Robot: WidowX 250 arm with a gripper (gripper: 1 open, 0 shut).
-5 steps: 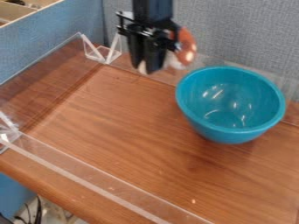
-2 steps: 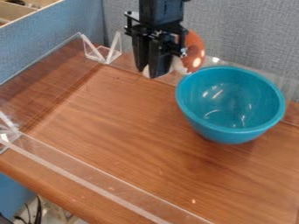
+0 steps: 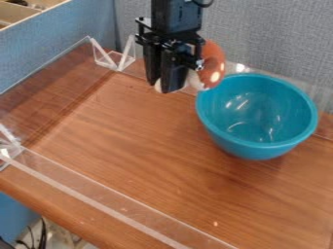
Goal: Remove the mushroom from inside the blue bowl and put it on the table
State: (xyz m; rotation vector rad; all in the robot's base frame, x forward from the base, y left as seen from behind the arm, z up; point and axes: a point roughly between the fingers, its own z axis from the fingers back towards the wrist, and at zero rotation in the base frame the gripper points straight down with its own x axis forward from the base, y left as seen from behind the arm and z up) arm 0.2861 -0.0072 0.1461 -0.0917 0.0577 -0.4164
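The black gripper (image 3: 170,82) is in the upper part of the view, a little left of the middle, and it points down. It is closed around the mushroom (image 3: 213,68), so it is grasping this toy and not released. The reddish-brown cap, which has pale spots, comes out on the right side of the dark fingers. A bit of the cream-white stem can be seen low, next to the fingers. The rest of the mushroom is hidden behind the gripper.

The mushroom is outside of the blue bowl (image 3: 258,117), near its upper left rim. In this view it is over the far part of the table (image 3: 156,146). I cannot tell if its underside touches the wood or is above it.

The bowl stands upright on the right side of the table, with its opening up. Its inside is shiny and shows small bright reflections, and I see nothing lying in it. The table has a reddish-brown wood grain, and a clear low wall (image 3: 97,199) runs along the near left edge. Behind the table there is a grey cloth panel (image 3: 279,34).
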